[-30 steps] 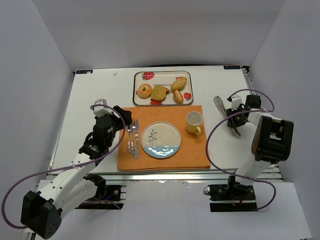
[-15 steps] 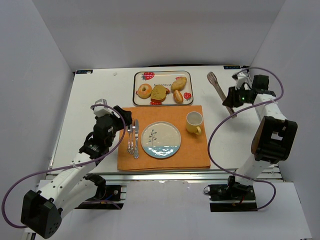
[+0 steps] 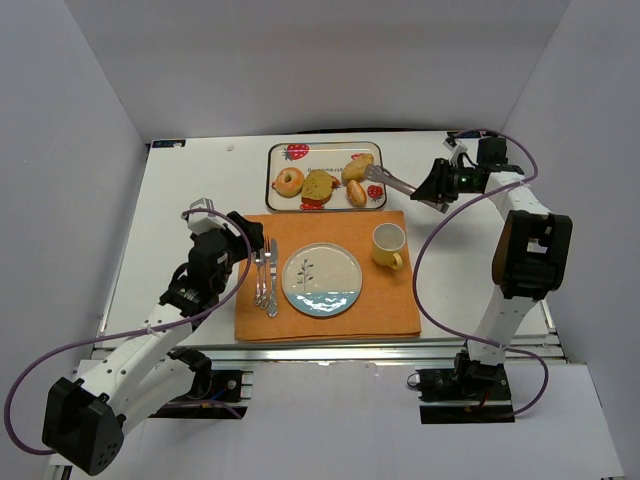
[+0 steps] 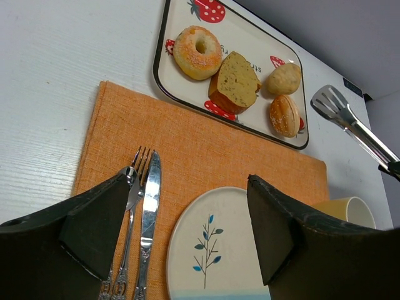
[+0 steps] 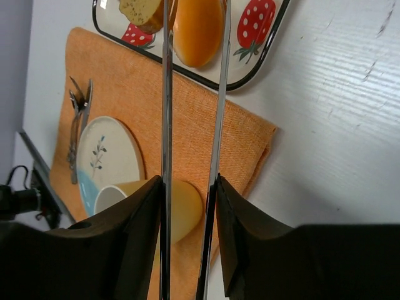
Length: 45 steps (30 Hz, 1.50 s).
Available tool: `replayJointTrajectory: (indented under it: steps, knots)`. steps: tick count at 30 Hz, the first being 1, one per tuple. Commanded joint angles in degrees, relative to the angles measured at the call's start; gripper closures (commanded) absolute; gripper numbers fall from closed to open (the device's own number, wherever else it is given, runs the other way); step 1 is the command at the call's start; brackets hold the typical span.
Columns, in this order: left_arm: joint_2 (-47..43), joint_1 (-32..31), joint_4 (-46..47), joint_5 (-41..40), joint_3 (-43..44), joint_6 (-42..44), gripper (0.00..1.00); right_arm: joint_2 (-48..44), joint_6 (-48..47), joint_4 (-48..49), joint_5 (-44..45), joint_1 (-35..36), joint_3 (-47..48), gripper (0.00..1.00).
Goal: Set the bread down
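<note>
Top external view: one tray (image 3: 335, 152), four breads (image 3: 319, 185); one plate (image 3: 322, 280); one cup (image 3: 389, 243); one tongs (image 3: 393, 181), gripped by right pincer (image 3: 432, 188); left pincer (image 3: 252, 236) spread wide, empty.

Left pincer (image 4: 184, 234) spread wide, right pincer (image 5: 189, 237) clamped, arm outstretched

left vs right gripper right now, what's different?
The left gripper is open and empty; the right gripper is shut on tongs. Left hangs over the placemat's left edge; right aims its tongs at the tray. Neither holds bread.
</note>
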Motion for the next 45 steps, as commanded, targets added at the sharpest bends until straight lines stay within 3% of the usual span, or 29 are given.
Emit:
replayJointTrajectory:
  steps: [1,14,38,41,45]
  knots:
    - [-0.28,0.17,0.01,-0.96,1.78,-0.89,0.14,0.38,7.87,3.09,-2.68,0.68,3.67,0.56]
    - [1.83,0.17,-0.07,-1.13,3.36,-0.81,0.14,2.85,23.52,8.9,1.62,1.21,2.7,0.56]
    - [4.12,0.17,0.1,-0.96,4.59,-1.42,0.14,10.76,36.0,16.72,-0.04,3.32,4.64,0.53]
    - [4.12,0.18,0.19,-0.87,4.59,-1.69,0.14,11.37,37.41,17.77,-0.83,3.59,4.02,0.54]
    - [4.12,0.17,0.1,-0.78,4.77,-1.77,0.14,11.82,39.43,19.79,-2.24,3.59,3.4,0.66]
